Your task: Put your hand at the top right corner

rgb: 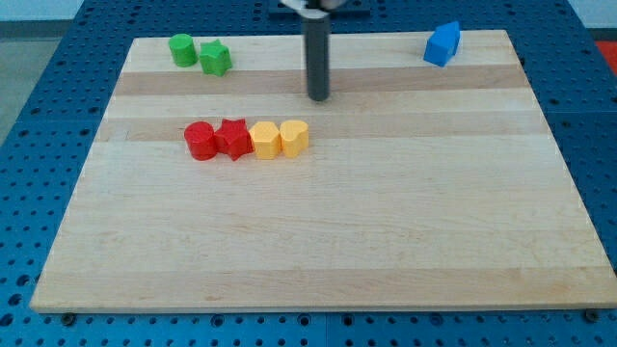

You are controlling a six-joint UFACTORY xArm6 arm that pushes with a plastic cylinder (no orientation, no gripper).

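Note:
My tip (318,97) stands on the wooden board (386,222) near the view's top centre. It touches no block. A blue block (442,44) sits near the board's top right corner, well to the right of my tip. Below and left of my tip lies a row of touching blocks: a red cylinder (201,141), a red star (233,139), a yellow hexagon (264,141) and a yellow block (294,138).
A green cylinder (182,49) and a green star (215,59) sit side by side near the board's top left corner. The board lies on a blue perforated table (39,116).

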